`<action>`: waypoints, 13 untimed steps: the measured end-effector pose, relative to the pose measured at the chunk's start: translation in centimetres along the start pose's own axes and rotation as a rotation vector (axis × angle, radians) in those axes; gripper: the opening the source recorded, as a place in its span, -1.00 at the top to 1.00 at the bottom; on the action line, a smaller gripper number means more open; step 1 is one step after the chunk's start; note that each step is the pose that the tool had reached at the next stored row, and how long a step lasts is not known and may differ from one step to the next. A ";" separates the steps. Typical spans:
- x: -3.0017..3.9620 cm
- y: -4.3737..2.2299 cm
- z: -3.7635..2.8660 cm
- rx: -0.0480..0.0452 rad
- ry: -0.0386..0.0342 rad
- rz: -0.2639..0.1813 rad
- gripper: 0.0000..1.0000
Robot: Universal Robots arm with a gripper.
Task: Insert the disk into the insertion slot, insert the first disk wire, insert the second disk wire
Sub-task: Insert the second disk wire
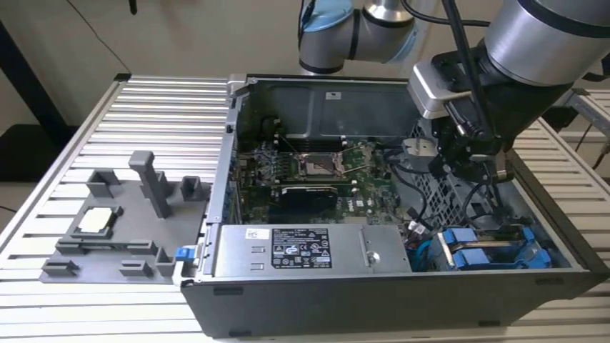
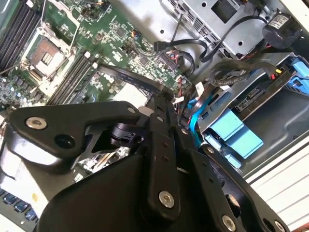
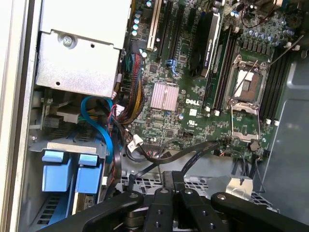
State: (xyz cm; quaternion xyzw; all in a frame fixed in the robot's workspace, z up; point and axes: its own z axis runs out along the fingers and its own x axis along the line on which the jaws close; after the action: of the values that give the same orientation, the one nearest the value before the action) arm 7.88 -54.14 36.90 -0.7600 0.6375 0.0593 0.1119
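Jaws pinch a black cable (image 3: pixel 198 151), lower centre of the first wrist view; disk (image 1: pixel 486 254) lies lower right, exterior view.

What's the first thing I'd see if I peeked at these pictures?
A big open computer case with a green circuit board inside. A shiny silver robot arm reaches in from the exterior view's upper right, and bright blue brackets sit in the case's corner at that view's lower right.
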 end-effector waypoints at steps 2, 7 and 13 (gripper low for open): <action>-0.03 -0.01 -0.12 0.0000 -0.0001 0.000 0.51; 0.29 0.01 -0.52 -0.0009 0.0000 -0.001 0.51; 0.42 0.05 -0.03 0.0027 -0.0128 0.000 0.51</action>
State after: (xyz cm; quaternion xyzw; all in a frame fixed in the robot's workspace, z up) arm 7.91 -54.56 36.83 -0.7596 0.6367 0.0633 0.1170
